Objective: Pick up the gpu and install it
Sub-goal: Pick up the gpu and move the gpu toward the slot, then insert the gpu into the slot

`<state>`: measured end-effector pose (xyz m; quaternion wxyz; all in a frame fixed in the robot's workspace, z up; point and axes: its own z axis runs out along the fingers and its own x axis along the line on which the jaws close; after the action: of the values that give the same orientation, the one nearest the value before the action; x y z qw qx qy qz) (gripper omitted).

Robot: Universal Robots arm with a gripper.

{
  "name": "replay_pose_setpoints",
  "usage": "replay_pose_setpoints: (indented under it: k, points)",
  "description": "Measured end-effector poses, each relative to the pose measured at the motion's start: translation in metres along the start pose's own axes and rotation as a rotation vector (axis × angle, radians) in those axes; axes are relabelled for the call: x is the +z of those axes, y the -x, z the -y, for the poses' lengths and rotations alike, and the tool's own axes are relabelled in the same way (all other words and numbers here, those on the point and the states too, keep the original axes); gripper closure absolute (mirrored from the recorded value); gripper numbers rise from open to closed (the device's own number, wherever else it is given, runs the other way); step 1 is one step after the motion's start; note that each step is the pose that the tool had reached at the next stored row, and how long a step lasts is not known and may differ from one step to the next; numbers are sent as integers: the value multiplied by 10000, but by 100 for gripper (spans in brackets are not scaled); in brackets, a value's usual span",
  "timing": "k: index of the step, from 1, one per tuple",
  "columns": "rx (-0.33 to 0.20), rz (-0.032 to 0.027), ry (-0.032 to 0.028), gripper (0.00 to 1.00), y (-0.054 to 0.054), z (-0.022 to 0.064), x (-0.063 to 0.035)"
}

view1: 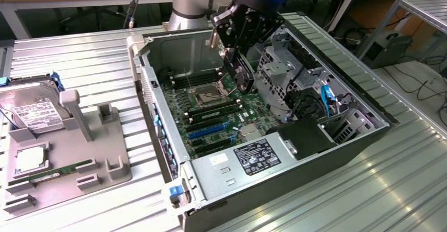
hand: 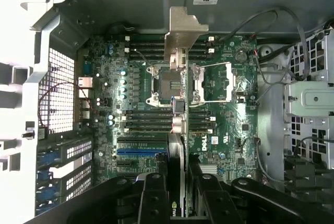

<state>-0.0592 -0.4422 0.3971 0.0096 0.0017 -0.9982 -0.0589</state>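
My gripper (view1: pixel 236 42) hangs over the open computer case (view1: pixel 162 153), shut on the gpu (view1: pixel 241 77). The black card hangs on edge below the fingers, its round fan facing the exterior view's left and front, well above the motherboard (view1: pixel 209 111). In the wrist view the gpu (hand: pixel 177 145) is seen edge-on between the black fingers (hand: pixel 154 198), and its silver bracket (hand: pixel 183 31) points toward the case's far side wall. The card floats over the CPU socket (hand: pixel 166 83) and memory slots. The blue expansion slot (hand: pixel 138 151) lies beside the card's line, apart from it.
A grey fixture (view1: pixel 104 158) at the exterior view's left carries a hard drive (view1: pixel 31 111), a green memory stick (view1: pixel 52 172) and a CPU (view1: pixel 31 158). Inside the case, the drive cage (view1: pixel 279 69) and cables stand close to the gripper. The power supply (view1: pixel 255 156) fills the near end.
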Motion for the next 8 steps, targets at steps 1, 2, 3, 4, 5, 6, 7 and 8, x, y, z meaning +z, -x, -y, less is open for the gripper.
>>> replay_pose_setpoints:
  k: [1,2,3,4,5,6,7,8]
  points:
    - [0,0,0,74,0,0,0]
    - [0,0,0,74,0,0,0]
    - [0,0,0,74,0,0,0]
    - [0,1,1,74,0,0,0]
    - [0,0,0,74,0,0,0]
    - [0,0,1,74,0,0,0]
    - [0,0,0,74,0,0,0]
    - [0,0,0,74,0,0,0]
